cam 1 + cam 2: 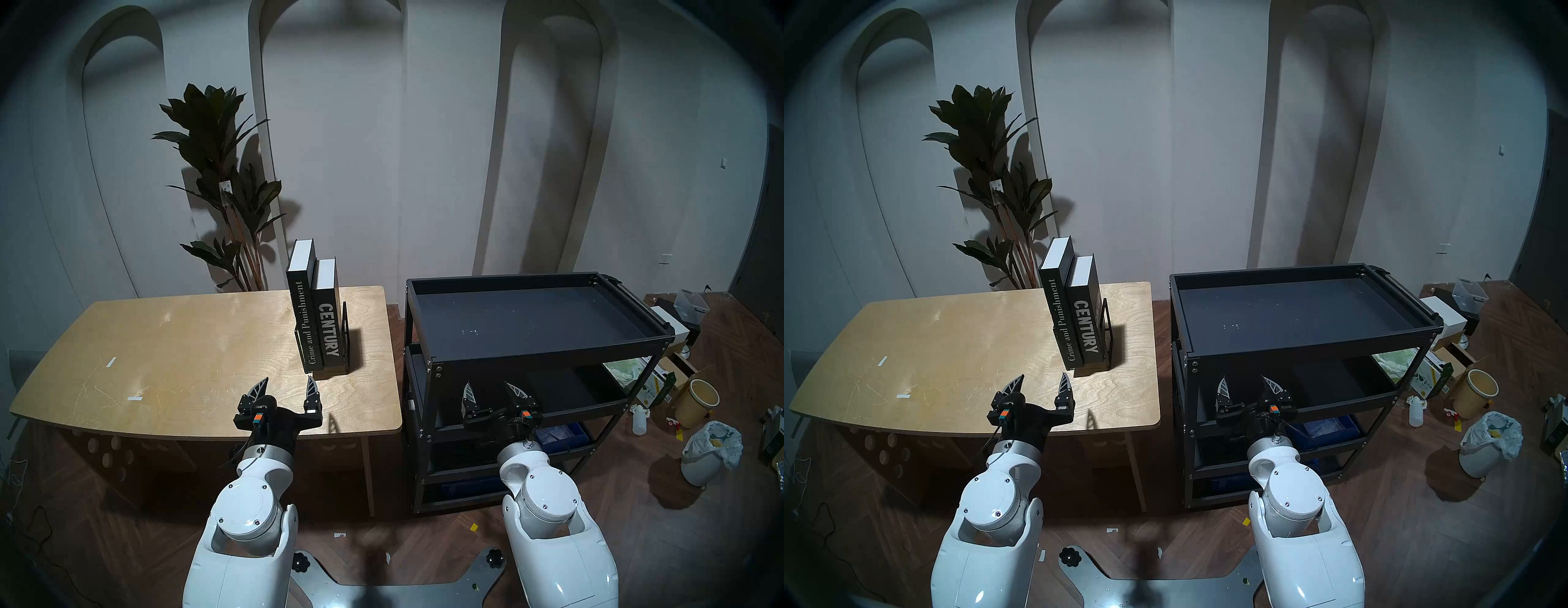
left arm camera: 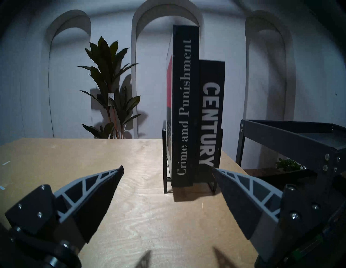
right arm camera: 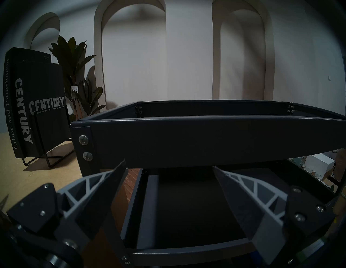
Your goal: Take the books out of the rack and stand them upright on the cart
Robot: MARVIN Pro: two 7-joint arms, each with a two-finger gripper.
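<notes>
Left pincer (image 1: 288, 387) hovering wide and empty over the tabletop's (image 1: 169, 339) near edge; right pincer (image 1: 494, 390) gaping wide before the cart (image 1: 547, 346); both books (image 1: 316, 314) standing in the rack (image 1: 344, 339).

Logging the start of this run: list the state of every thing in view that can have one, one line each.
Crime and Punishment: upright in the rack, spine toward the robot.
CENTURY: upright in the rack, touching the taller book's right side.
Wire rack: standing on the wooden table, holding both books.
Cart: top tray bare.
Left gripper: open, empty.
Right gripper: open, empty.
</notes>
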